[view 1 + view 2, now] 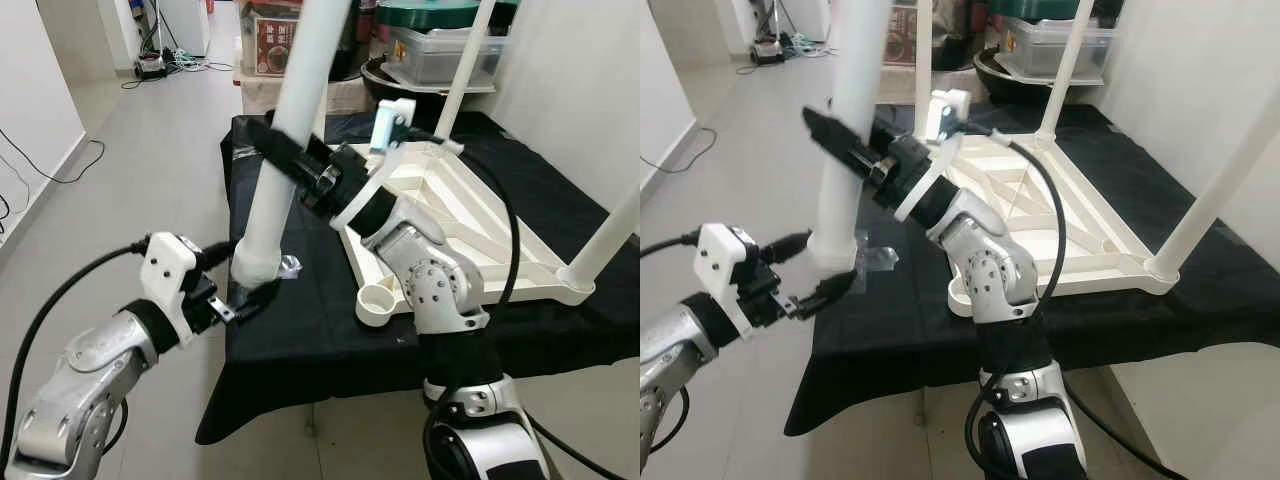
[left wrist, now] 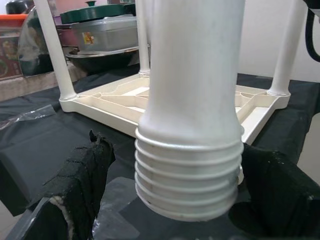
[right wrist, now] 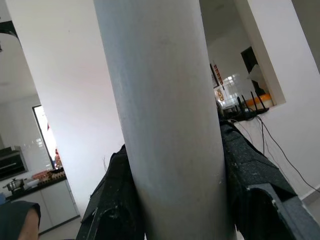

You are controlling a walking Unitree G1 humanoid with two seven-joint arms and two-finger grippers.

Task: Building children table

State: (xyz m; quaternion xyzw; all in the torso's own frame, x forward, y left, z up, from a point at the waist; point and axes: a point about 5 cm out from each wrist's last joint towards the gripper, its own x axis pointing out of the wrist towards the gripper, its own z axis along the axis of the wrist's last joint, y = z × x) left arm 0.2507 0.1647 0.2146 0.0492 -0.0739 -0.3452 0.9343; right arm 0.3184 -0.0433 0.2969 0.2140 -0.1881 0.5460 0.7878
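We see the right end effector (image 1: 285, 150) clamped around an upright white table leg (image 1: 285, 140), while the left end effector (image 1: 250, 297), fingers spread, brackets its threaded lower end above the black-draped desk (image 1: 300, 330) beside the upturned tabletop (image 1: 460, 220).

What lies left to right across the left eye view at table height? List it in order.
left gripper → threaded end of the loose table leg → empty leg socket at the upturned tabletop's near corner → fitted leg at the right corner.
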